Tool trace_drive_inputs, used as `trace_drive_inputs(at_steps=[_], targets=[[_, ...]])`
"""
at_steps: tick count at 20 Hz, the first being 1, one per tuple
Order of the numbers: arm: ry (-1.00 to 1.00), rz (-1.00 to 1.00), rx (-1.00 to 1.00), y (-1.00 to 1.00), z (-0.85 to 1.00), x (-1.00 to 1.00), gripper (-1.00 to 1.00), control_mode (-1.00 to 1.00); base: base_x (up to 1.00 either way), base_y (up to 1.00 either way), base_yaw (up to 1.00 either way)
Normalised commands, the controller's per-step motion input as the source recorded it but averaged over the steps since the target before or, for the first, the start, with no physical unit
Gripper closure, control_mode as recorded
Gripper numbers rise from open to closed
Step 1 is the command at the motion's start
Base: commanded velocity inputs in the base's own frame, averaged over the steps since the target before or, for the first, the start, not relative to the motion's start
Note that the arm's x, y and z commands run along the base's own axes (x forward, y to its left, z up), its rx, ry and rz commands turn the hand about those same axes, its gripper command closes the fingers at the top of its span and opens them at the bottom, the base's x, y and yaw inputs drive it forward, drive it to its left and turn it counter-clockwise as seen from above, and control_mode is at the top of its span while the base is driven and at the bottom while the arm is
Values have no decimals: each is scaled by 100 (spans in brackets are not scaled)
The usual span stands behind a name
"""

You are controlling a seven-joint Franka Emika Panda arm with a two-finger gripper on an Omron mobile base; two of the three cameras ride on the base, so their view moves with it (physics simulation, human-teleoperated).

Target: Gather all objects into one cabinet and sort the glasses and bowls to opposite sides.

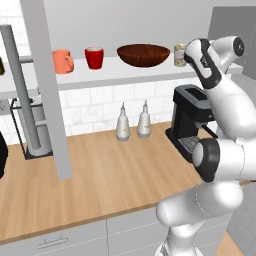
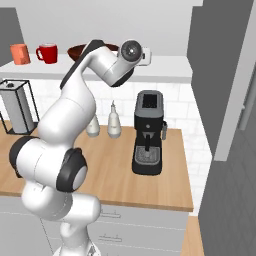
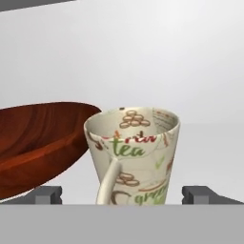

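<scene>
Gripper (image 3: 122, 195) standing spread, fingertips (image 3: 47, 194) flanking beige mug (image 3: 136, 155), not pinching yet. Mug sitting on shelf (image 3: 209, 157) between jaws, handle pointing toward hand. Bowl (image 3: 38, 143) lying just left, almost touching. Risk: left finger bumping bowl, or handle blocking closing and tipping mug.

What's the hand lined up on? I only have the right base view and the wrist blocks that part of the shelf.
Observer: A beige mug printed with "tea", its handle turned toward the hand camera.
Operator: Jaws on it?
Observer: No. In the hand view the jaws stand open, with the fingertips wide on either side of the mug and clear of its walls.
Operator: Anything crowding it?
Observer: The dark brown bowl sits right next to the mug, on its left in the left base view. I cannot tell whether the rims touch.
</scene>
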Motion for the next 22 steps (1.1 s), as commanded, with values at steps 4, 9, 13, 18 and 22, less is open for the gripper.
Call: trace_drive_inputs(at_steps=[4, 9, 13, 18, 22], targets=[[0, 0, 0, 0, -9, 10, 100, -100, 0, 0, 0], [0, 0, 0, 0, 0, 1, 100, -100, 0, 0, 0], [0, 0, 0, 0, 0, 0, 100, -100, 0, 0, 0], [0, 0, 0, -1, 0, 0, 100, -100, 0, 0, 0], [0, 0, 0, -27, 6, -35, 100, -100, 0, 0, 0]])
